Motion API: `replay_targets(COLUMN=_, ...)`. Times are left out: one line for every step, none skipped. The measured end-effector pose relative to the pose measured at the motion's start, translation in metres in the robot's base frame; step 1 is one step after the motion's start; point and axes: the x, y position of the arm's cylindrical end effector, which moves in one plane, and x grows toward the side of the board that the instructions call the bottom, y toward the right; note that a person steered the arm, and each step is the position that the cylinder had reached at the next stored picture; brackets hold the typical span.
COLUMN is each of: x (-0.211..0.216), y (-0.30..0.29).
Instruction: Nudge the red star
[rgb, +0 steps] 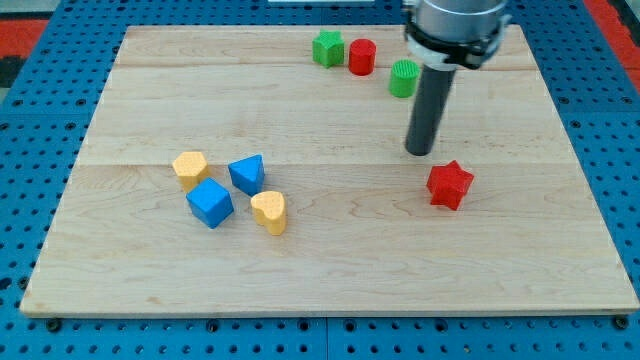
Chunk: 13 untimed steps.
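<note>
The red star (449, 184) lies on the wooden board (330, 270) at the view's right of centre. My tip (420, 152) stands just up and to the left of the star, a small gap apart from it. The dark rod rises from the tip to the arm's head at the view's top.
A green star (328, 48), a red cylinder (361, 57) and a green cylinder (404, 78) sit near the top edge, left of the rod. At the left stand a yellow block (190, 168), a blue triangle (247, 173), a blue cube (210, 203) and a yellow heart (269, 211).
</note>
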Motion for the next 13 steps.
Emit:
replay_targets(x=0.049, y=0.032)
replay_targets(x=0.041, y=0.057)
replay_targets(x=0.033, y=0.089)
replay_targets(x=0.062, y=0.075)
replay_targets(x=0.066, y=0.071)
replay_targets(x=0.054, y=0.038)
replay_targets(x=0.097, y=0.042)
replay_targets(x=0.104, y=0.038)
replay_targets(x=0.083, y=0.026)
replay_targets(x=0.109, y=-0.003)
replay_targets(x=0.11, y=-0.007)
replay_targets(x=0.122, y=0.003)
replay_targets(x=0.172, y=0.003)
